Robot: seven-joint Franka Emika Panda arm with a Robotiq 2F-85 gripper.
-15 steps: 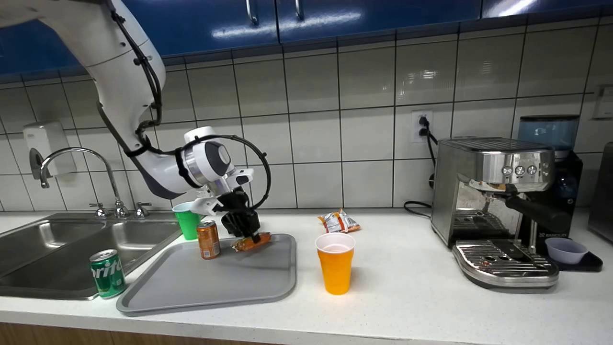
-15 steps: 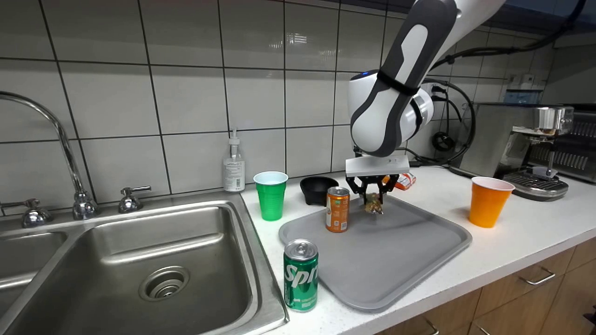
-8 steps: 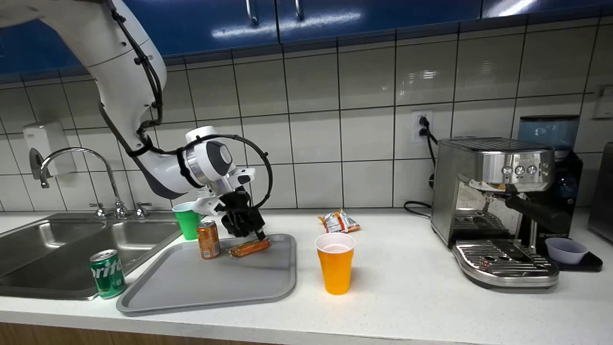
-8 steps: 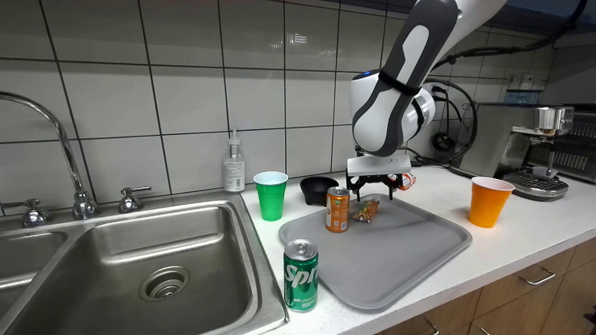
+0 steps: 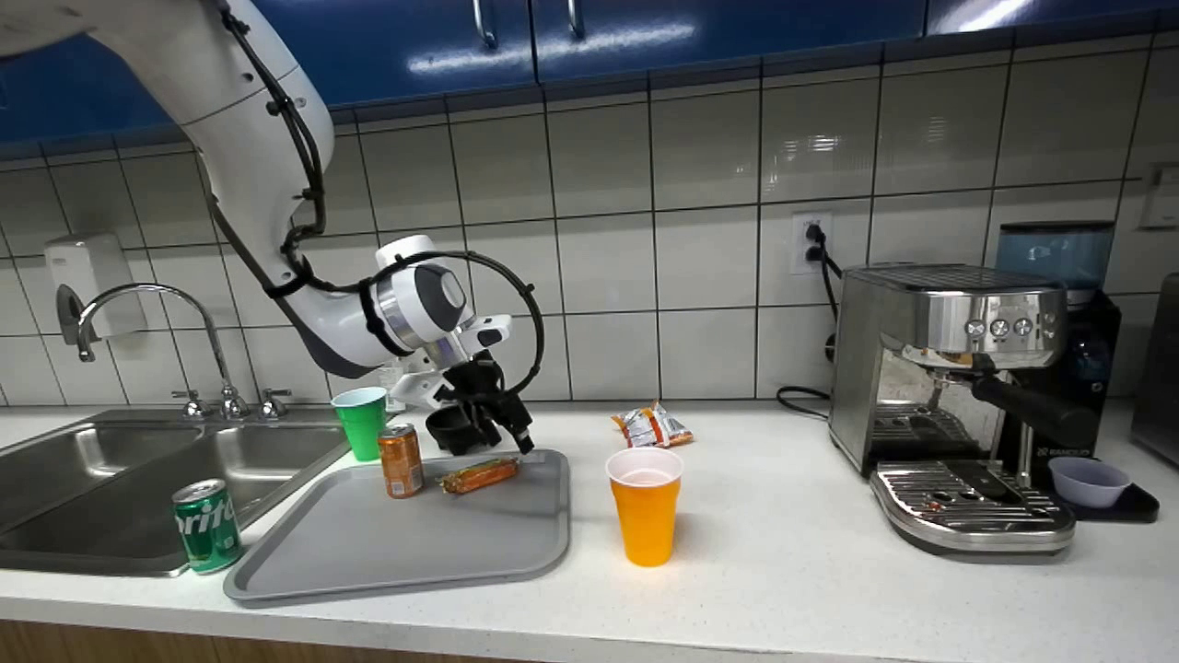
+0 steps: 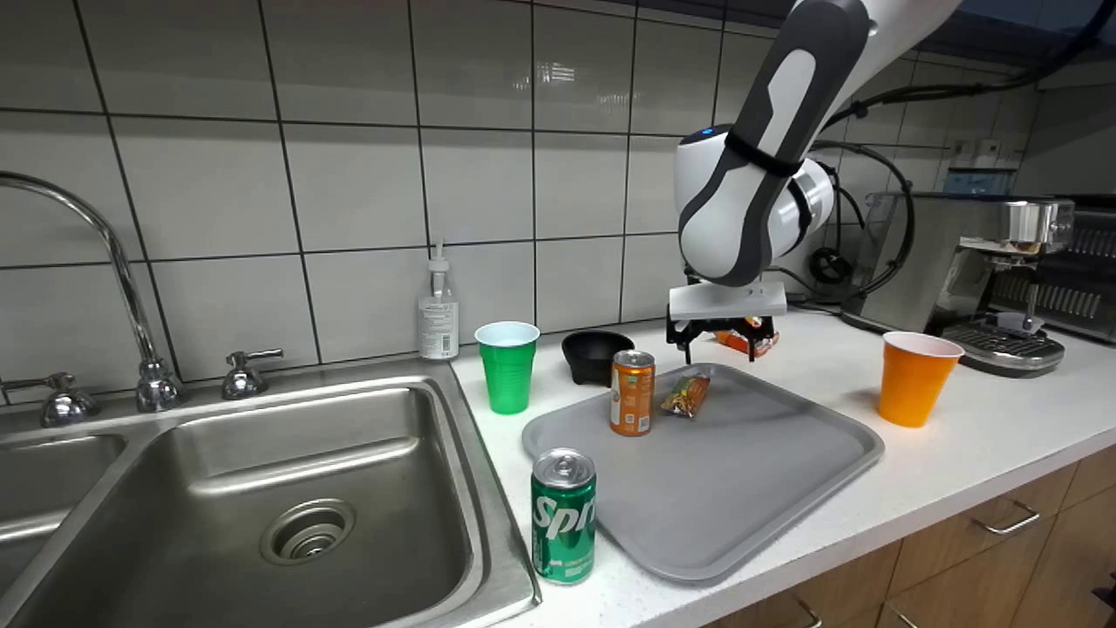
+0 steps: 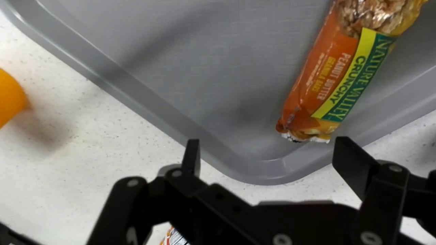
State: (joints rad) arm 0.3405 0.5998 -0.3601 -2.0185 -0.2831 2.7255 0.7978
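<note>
The arm (image 5: 244,152) arches down from above, its free fingers (image 7: 354,166) spread wide apart over a corner of the grey tray (image 7: 221,68), near the granola bar (image 7: 335,75).

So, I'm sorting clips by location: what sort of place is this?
A kitchen, most likely: there is a sink, an espresso machine and blue cabinets overhead. Whether it belongs to a home or an office, I can't tell.
</note>
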